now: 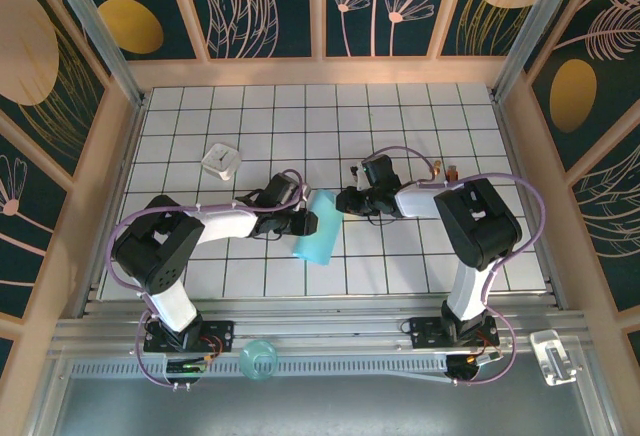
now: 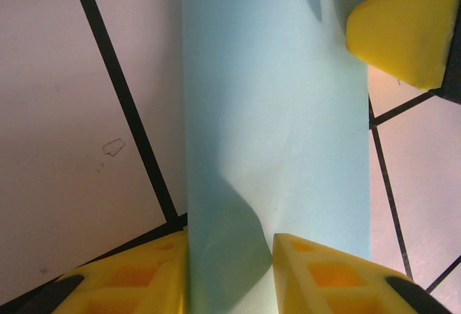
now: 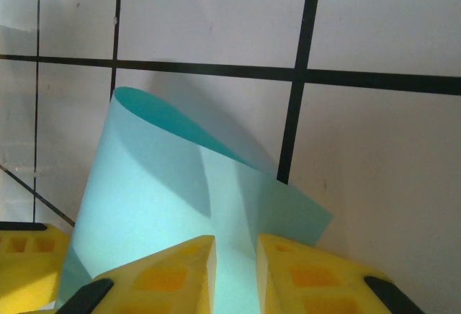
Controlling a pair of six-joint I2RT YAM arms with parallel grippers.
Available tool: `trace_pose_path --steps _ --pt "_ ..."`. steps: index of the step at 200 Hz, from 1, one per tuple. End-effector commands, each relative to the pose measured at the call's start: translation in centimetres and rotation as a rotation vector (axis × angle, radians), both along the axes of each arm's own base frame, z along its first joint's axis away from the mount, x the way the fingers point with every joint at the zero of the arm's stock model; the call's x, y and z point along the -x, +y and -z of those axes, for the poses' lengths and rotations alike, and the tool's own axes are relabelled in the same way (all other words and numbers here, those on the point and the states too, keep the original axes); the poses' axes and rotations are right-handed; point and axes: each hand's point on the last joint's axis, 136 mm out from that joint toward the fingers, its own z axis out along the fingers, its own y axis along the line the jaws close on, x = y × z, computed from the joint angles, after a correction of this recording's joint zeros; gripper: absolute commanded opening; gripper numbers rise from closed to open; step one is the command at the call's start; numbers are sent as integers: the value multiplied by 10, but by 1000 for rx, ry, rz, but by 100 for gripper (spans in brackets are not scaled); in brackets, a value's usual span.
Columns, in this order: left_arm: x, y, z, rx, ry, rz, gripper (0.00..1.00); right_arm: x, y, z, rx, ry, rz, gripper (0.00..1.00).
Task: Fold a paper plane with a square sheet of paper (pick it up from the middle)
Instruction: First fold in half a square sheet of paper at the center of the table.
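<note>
Curled square sheet of paper (image 1: 314, 234) lay near-to-far between both tools; right gripper (image 3: 236, 249) stood open over its right part, left gripper (image 2: 230, 249) straddled its left, grip unclear.

– What is the counter (image 1: 400, 116) covered with?
– White tiles, ruled by dark lines.
– What is found on it?
– A small white block (image 1: 221, 161) is set far left; a light-blue sheet of paper (image 1: 318, 228) is curled mid-counter.

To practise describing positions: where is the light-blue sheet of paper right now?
In the top view, the square sheet of paper sits curled over near mid-table, between the left gripper and the right gripper.
</note>
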Motion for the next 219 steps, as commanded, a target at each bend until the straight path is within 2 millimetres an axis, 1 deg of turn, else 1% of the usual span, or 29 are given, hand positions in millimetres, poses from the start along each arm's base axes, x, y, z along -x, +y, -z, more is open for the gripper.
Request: trace_pose_path --steps 1,20,52,83,112,139,168,186,219 --pt "29 9 18 -35 122 14 31 1 -7 26 71 25 4 22" --pt "30 8 20 -18 132 1 28 0 -7 25 71 24 -1 23" --pt "29 8 21 0 137 -29 23 -3 -2 19 52 14 -18 25" --pt "31 9 21 4 147 -50 20 -9 -1 2 29 -19 -27 28" --pt "33 11 23 9 157 -66 19 -13 -8 -15 15 -50 -18 29" --pt "35 11 25 22 166 -71 18 -13 -18 -23 21 -61 0 30" --pt "37 10 25 20 177 -60 19 -13 -26 -33 25 -75 16 31" --pt "38 11 26 13 179 -57 19 -7 -20 -36 -16 -60 9 31" --pt "39 13 30 -4 188 -55 19 8 2 -34 -91 -25 -30 27"
